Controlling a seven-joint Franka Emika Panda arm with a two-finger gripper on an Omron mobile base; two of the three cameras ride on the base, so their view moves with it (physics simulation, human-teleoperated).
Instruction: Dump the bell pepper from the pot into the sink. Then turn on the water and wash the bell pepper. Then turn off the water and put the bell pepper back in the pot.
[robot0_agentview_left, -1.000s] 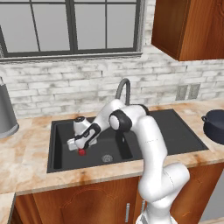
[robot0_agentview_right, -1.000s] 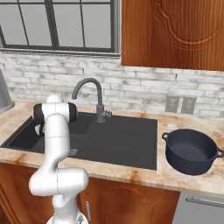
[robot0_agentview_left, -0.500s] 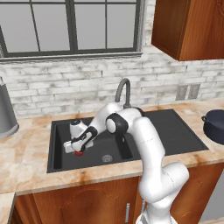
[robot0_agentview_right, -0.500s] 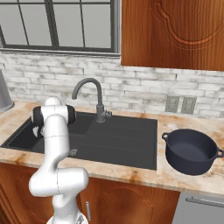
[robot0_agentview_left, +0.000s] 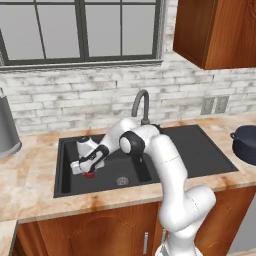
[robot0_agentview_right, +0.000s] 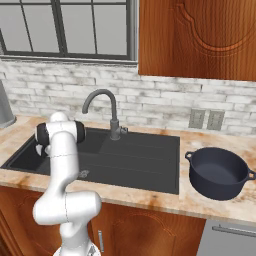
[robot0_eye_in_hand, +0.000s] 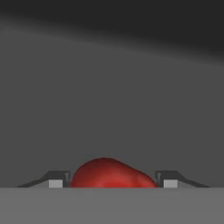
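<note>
A grey metal container (robot0_agentview_left: 7, 131) is standing at the left edge on the marble countertop (robot0_agentview_left: 30, 185). Window (robot0_agentview_left: 82, 31) is filling the upper left, w/ a white brick backsplash (robot0_agentview_left: 75, 102) under it. Wood cabinet (robot0_agentview_left: 215, 31) is hanging upper right; 2 wall outlets (robot0_agentview_right: 207, 119) are sitting right of centre.

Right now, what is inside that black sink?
In the sink, a small red pepper lies on the floor near the drain, between the fingers of the gripper. The arm covers part of the basin floor.
</note>
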